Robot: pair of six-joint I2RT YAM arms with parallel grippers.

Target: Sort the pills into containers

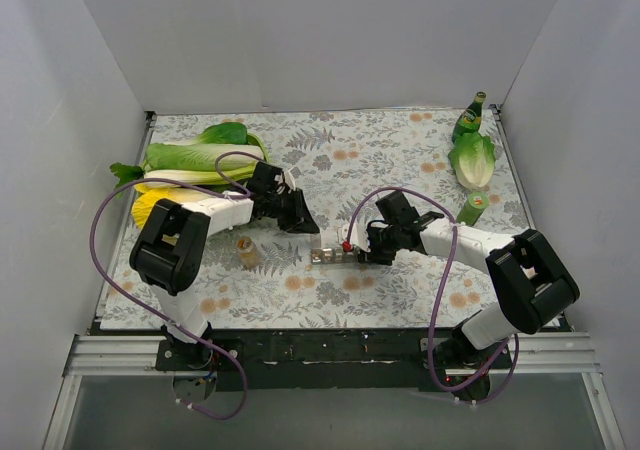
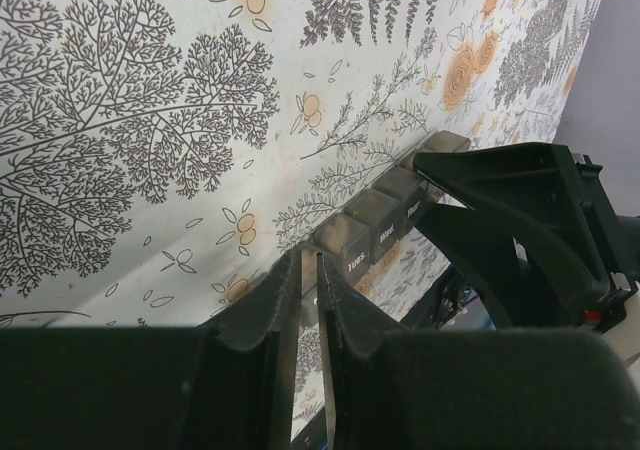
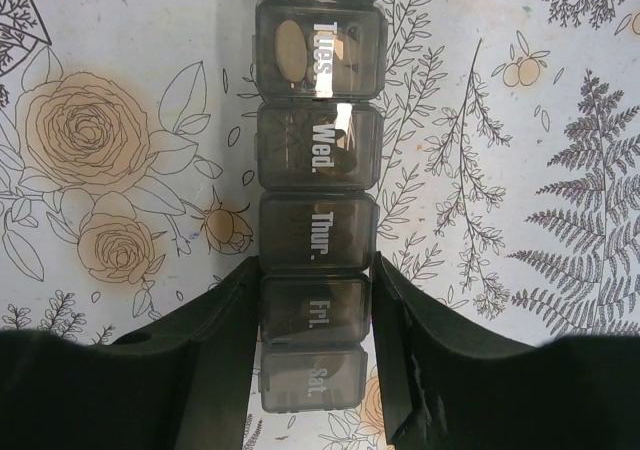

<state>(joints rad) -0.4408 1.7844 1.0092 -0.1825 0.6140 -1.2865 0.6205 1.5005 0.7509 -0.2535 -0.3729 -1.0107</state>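
**A:** Where is the pill organiser?

**B:** It lies flat on the floral worktop, a short strip of smoky translucent compartments. The right wrist view shows the lids labelled Tues., Wed., Thur., Fri. and Sat.

**A:** What is inside them?

**B:** The Tues. compartment holds a pale oval pill, with a darker shape beside it. Wed. shows a brownish shape through its lid. I cannot make out any contents in Thur., Fri. or Sat. All the lids in view look closed except the one at the end by the left gripper, which stands open.

**A:** And the right gripper?

**B:** It straddles the organiser at the Fri. compartment. One finger sits against each long side, so it is closed to the strip's width and grips it.

**A:** The left gripper?

**B:** It hangs just beyond the organiser's opposite end. Its fingers are drawn together with only a narrow slit between them. I cannot tell whether a pill sits in that slit, or whether the tips touch the strip.

**A:** Anything else near the organiser?

**B:** A small brownish vial sits on that same side, clearly apart from the organiser.
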